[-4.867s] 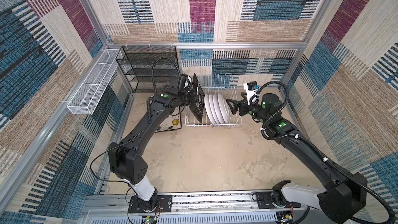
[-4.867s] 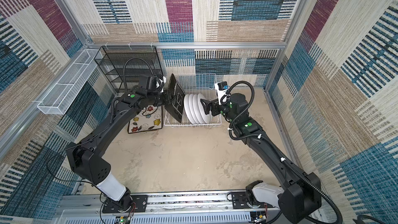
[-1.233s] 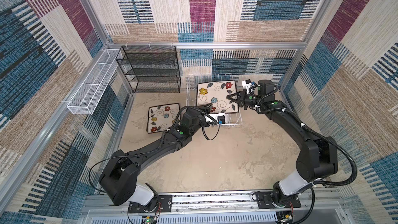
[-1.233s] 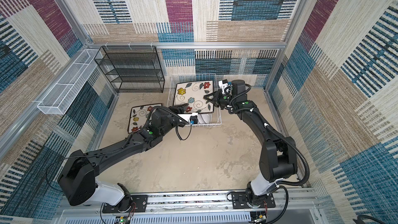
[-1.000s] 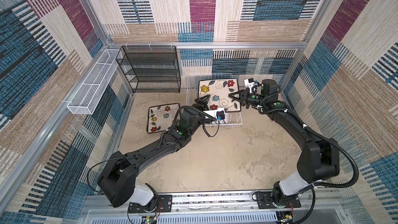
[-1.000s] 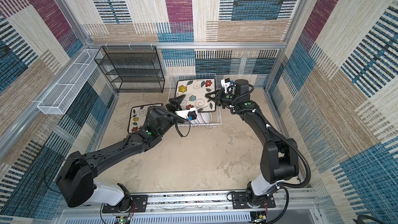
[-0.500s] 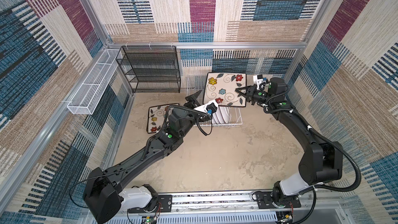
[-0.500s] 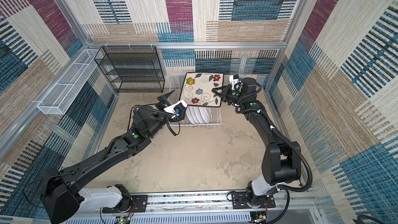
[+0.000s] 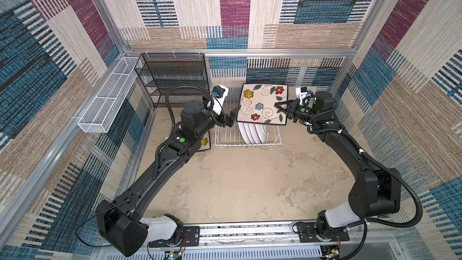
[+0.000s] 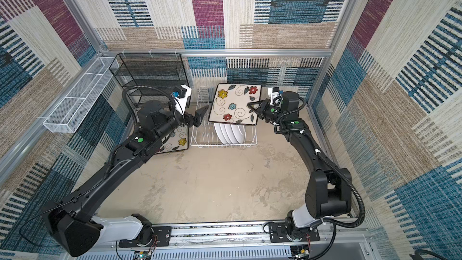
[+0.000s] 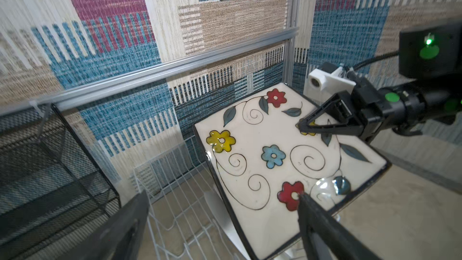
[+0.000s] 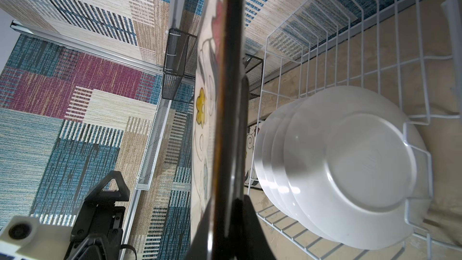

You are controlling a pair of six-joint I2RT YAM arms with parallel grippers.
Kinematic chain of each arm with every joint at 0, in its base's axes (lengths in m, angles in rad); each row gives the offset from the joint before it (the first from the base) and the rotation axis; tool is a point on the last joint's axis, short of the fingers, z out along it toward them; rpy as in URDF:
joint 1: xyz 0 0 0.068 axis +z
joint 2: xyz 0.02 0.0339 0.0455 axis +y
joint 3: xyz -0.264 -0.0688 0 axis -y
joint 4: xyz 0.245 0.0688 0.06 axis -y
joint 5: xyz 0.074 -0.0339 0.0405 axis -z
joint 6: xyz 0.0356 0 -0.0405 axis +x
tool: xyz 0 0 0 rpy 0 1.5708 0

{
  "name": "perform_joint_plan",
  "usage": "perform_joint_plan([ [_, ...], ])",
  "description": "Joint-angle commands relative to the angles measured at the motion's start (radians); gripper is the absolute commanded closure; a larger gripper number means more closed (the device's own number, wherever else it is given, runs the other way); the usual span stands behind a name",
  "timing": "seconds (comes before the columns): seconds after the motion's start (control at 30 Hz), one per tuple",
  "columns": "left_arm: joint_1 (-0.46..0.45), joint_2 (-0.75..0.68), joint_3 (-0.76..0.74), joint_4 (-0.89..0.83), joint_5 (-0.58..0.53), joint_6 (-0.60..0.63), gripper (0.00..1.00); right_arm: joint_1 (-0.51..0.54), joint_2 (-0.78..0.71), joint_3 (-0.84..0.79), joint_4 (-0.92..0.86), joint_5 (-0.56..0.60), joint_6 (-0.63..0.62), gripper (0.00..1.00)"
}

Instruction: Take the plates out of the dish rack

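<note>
We count four round plates (image 9: 252,133) in the dish rack (image 9: 222,136). Right gripper (image 9: 277,105) clamps one square plate (image 9: 260,103); left gripper (image 9: 231,119) gapes.

- Landmark: black mesh shelf unit (image 9: 172,78), backed against rear wall.
- Walls (image 9: 235,8): 3 in view, woven patchwork covering in blue, magenta, beige and cream blocks, some striped.
- Aluminium frame rail (image 9: 250,52): horizontal on rear wall, level with shelf unit top; white ties there.
- Long white mesh basket (image 9: 107,101): hung on side wall, just left of shelf unit.
- Floor (image 9: 237,183): mottled beige, stone-like, spreading forward of shelf unit.
- Light: soft, even.
</note>
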Motion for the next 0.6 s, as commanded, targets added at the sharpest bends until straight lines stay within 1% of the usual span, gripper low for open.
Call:
perform_joint_plan([
  [0.0, 0.052, 0.034, 0.048, -0.054, 0.147, -0.318, 0.06, 0.001, -0.015, 0.005, 0.165, -0.036, 0.007, 1.00],
  [0.1, 0.107, 0.062, 0.079, -0.089, 0.156, -0.482, 0.07, 0.001, -0.017, 0.000, 0.167, -0.038, -0.003, 1.00],
  [0.2, 0.164, 0.096, 0.088, -0.087, 0.235, -0.608, 0.08, 0.001, -0.015, 0.008, 0.160, -0.048, -0.023, 1.00],
  [0.27, 0.187, 0.127, 0.101, -0.094, 0.297, -0.656, 0.10, 0.001, -0.018, 0.015, 0.151, -0.047, -0.041, 1.00],
  [0.4, 0.203, 0.199, 0.139, -0.123, 0.406, -0.702, 0.10, 0.001, -0.014, 0.023, 0.144, -0.060, -0.062, 1.00],
  [0.57, 0.202, 0.335, 0.203, -0.100, 0.626, -0.790, 0.13, 0.001, 0.001, 0.026, 0.158, -0.098, -0.068, 1.00],
])
